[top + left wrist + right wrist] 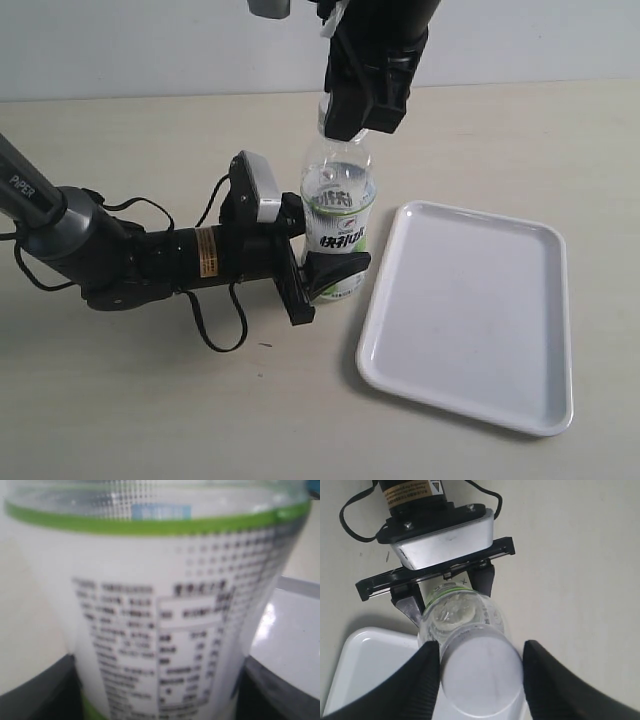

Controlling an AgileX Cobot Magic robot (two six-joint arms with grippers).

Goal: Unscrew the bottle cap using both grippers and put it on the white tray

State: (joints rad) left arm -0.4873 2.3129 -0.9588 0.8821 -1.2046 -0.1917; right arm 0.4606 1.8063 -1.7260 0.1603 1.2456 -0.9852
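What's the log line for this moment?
left gripper: clamped on upright clear plastic green-labelled bottle | right gripper: flanks round white plastic cap, on bottle, contact unclear | white rectangular plastic tray: no cap

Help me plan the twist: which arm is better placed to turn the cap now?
Right. The right gripper sits above, fingers flanking the bottle cap, while the left gripper clamps the bottle at its label, steadying it.

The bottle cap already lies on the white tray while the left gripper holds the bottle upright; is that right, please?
Not quite: the bottle cap is still on the bottle, not the white tray, between the fingers of the right gripper, as the right wrist view shows. The left gripper does hold the bottle upright.
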